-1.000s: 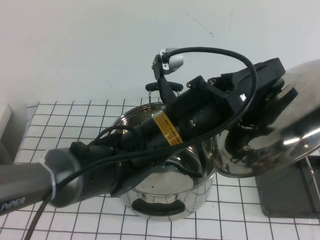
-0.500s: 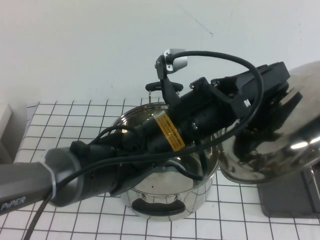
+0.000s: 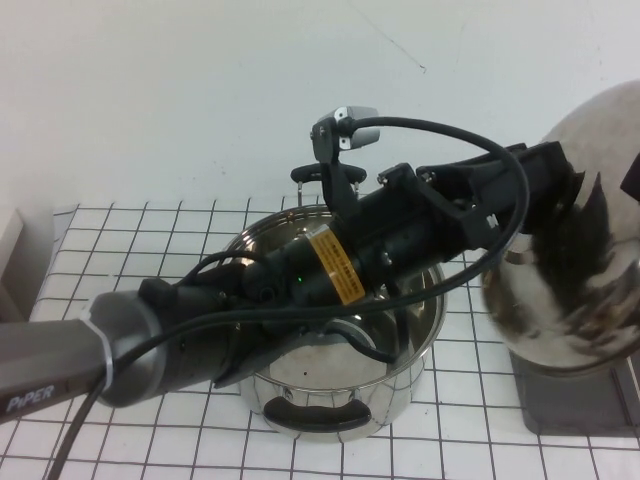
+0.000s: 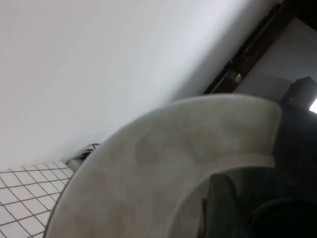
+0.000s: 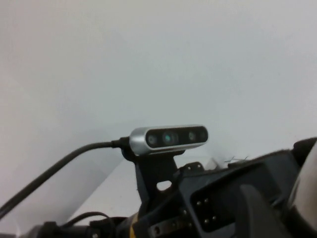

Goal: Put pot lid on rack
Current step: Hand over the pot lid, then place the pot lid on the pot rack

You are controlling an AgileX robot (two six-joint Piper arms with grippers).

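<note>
The pot lid [image 3: 572, 262] is steel and domed. It is held tilted nearly upright at the right, just above the rack's dark grey base [image 3: 572, 402]. The rack's wire frame is mostly hidden behind the lid. My left gripper [image 3: 548, 190] reaches across over the pot and is shut on the lid at its knob. In the left wrist view the lid's dome [image 4: 163, 173] fills the lower right of the frame, with a dark finger [image 4: 220, 203] beside the knob [image 4: 285, 220]. My right gripper shows only as a dark part [image 3: 632, 175] at the right edge of the high view.
The deep steel pot [image 3: 340, 385] with black handles stands open at the table's middle, under my left arm [image 3: 300, 290]. The table has a white cloth with a black grid [image 3: 130, 240]. A white wall stands behind. The left arm's wrist camera [image 5: 168, 137] shows in the right wrist view.
My left gripper has rolled and slightly lowered the lid. The lid went from being held tilted with its outer side toward the camera to standing nearly upright over the rack base, a little further right.
</note>
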